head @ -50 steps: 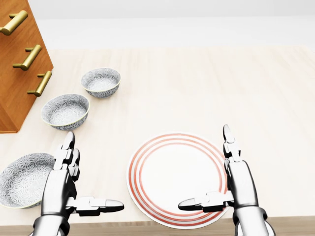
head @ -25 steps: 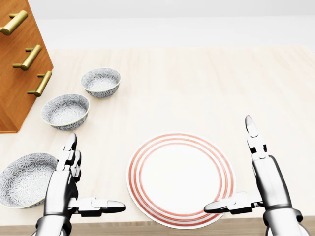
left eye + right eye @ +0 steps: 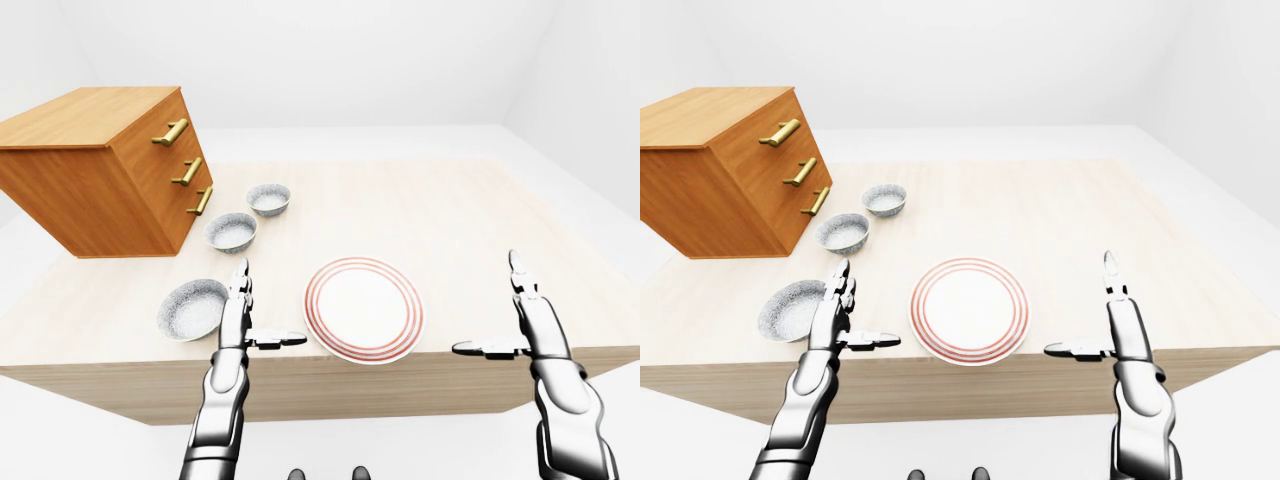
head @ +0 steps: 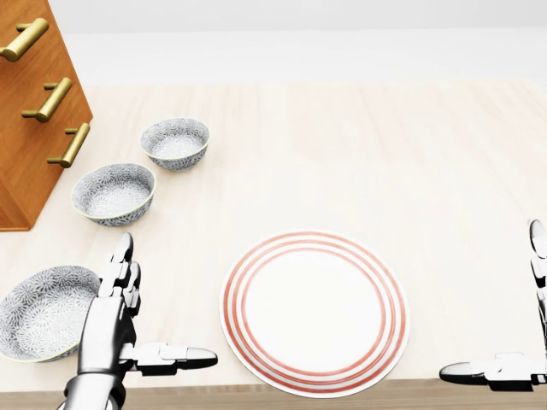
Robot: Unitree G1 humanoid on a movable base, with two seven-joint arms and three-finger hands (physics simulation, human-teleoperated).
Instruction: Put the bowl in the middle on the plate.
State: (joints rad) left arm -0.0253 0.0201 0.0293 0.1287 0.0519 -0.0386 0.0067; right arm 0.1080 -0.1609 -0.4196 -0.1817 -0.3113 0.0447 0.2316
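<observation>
**Both hands spread open, middle bowl untouched on the worktop**

The middle bowl (image 4: 114, 194) was spotted upright on the pale wooden worktop (image 4: 385, 171). In the head view it was placed at about ten o'clock from the plate (image 4: 314, 312) and well apart from it.

A slanting row of three patterned bowls was made out. A second bowl (image 4: 175, 142) was seen at one o'clock from the middle one. A third bowl (image 4: 43, 312) was seen at seven o'clock, down by the worktop's bottom edge. No bowl was found touching another.

A wooden chest of drawers (image 3: 110, 170) with three brass handles (image 4: 51, 100) was set at ten o'clock from the middle bowl, just beside it.

The red-ringed white plate was laid flat close to the bottom edge of the worktop, and the bowl had not yet been set on it.

The left hand (image 4: 107, 329) was held open at eight o'clock from the plate, between the plate and the third bowl. Its fingers were stretched toward twelve o'clock and its thumb was pushed out toward three. Nothing was gripped.

The right hand (image 3: 1122, 335) was mostly cut off by the head view's right edge. In the eye views it was shown open at four o'clock from the plate, clear of its rim. Its fingers were pointed toward twelve o'clock and its thumb toward nine, and nothing was gripped.
</observation>
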